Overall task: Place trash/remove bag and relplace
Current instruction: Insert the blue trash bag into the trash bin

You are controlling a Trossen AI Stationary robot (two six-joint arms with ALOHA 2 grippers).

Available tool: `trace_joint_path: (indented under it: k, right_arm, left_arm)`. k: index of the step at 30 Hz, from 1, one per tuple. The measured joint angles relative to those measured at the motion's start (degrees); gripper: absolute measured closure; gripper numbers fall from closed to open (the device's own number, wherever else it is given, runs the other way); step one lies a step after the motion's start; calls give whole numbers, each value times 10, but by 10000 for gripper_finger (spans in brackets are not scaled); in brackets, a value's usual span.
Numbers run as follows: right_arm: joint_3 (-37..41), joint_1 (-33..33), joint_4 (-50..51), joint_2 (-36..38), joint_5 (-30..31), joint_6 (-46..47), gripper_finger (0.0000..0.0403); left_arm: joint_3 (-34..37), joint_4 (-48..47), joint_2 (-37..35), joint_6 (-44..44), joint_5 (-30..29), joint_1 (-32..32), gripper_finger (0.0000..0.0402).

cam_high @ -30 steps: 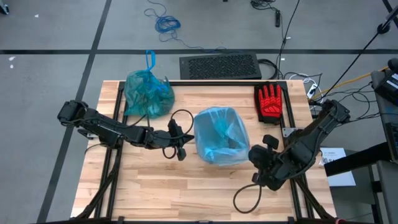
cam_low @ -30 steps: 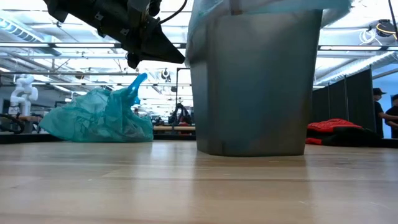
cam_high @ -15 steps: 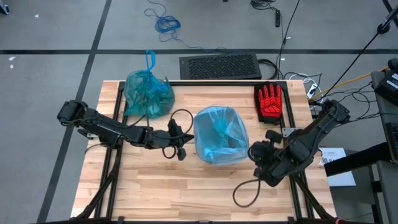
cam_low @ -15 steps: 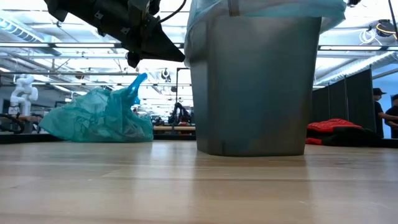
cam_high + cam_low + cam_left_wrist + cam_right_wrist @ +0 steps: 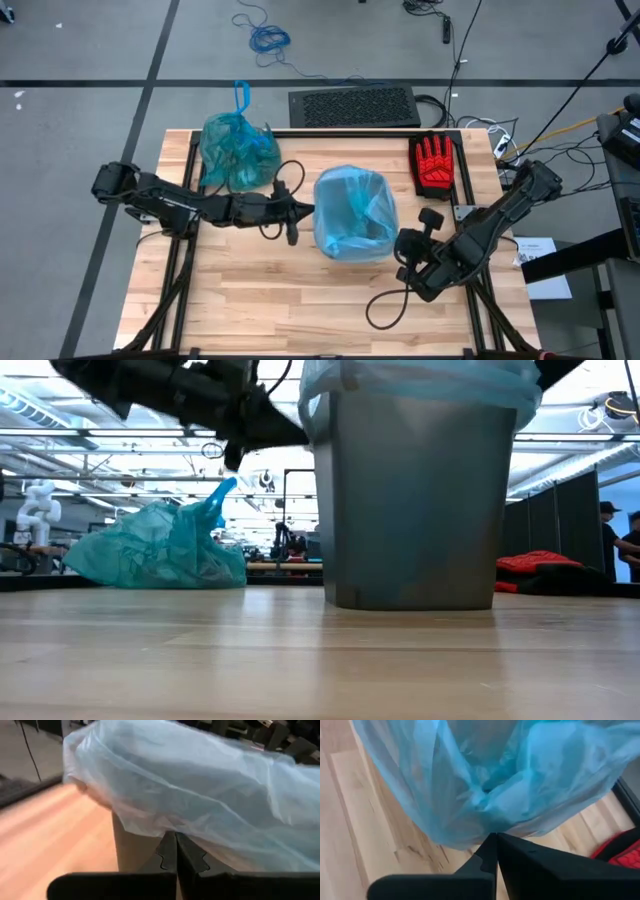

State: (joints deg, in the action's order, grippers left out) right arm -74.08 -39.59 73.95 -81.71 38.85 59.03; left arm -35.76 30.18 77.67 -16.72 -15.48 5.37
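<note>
Wooden tabletop (image 5: 250, 300), shop floor beyond it; a grey bin (image 5: 420, 500) stands mid-table with both of my arms at its rim.

Left gripper (image 5: 308, 209): fingers pressed flat together, tips at the left edge of the bin's rim. My left wrist view shows the closed tips right under the hanging fold of the sky-blue liner (image 5: 190, 795); I cannot tell whether any film is caught between them.

Right gripper (image 5: 400, 243): fingers likewise pressed together, on the right, slightly nearer side of the rim. My right wrist view has the tips meeting the lowest drape of the blue plastic; whether they pinch it I cannot tell.

Key relation: the liner's overhang lies directly ahead of each gripper, left one facing right, right one facing left, the bin between them. Its skirt runs round the rim, so the two grippers stand on roughly opposite sides. Neither is clearly nearer; the left looks closer to the rim's edge.

Farther out: the teal-green bag (image 5: 238, 150), knotted and full, lies at the far left of the table, well apart from both grippers, behind my left arm. No loose trash visible on the table. A red glove (image 5: 433, 165) lies far right.

Judgement: old bag is out, fresh liner is on; what remains is seating the skirt evenly round the rim.
</note>
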Motion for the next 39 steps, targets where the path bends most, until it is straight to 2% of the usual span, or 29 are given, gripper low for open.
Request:
trace_joint_path:
  k: [7, 10, 12, 14, 19, 23, 28, 32, 36, 39]
  right_arm:
    - [57, 7, -71, 1, 0, -2, 403]
    - [80, 19, -109, 0, -25, -23, 403]
    - [82, 22, -101, 0, -33, -24, 403]
    - [75, 15, -50, 3, -29, 4, 403]
    - [58, -20, 116, 41, 39, 152, 403]
    - [78, -34, 124, 90, 140, 231, 403]
    - [154, -32, 41, 157, 213, 240, 403]
    - [222, -26, -78, 207, 257, 192, 403]
    - [273, -6, -214, 243, 260, 93, 403]
    - [308, 20, -307, 252, 241, 25, 403]
  left_arm:
    - [65, 74, 24, -61, 4, 13, 402]
    - [71, 86, 45, -69, 4, 27, 402]
    - [71, 70, 46, -57, -11, 37, 402]
    - [71, 40, 32, -42, -51, 46, 402]
    - [71, -18, -31, -34, -115, 48, 402]
    - [71, 5, -71, -4, -119, 46, 402]
    - [71, 99, -57, 21, -76, 35, 402]
    - [71, 152, -10, 10, -25, 5, 402]
    - [71, 216, 52, -18, 33, -17, 402]
    - [69, 273, 97, -25, 54, -22, 402]
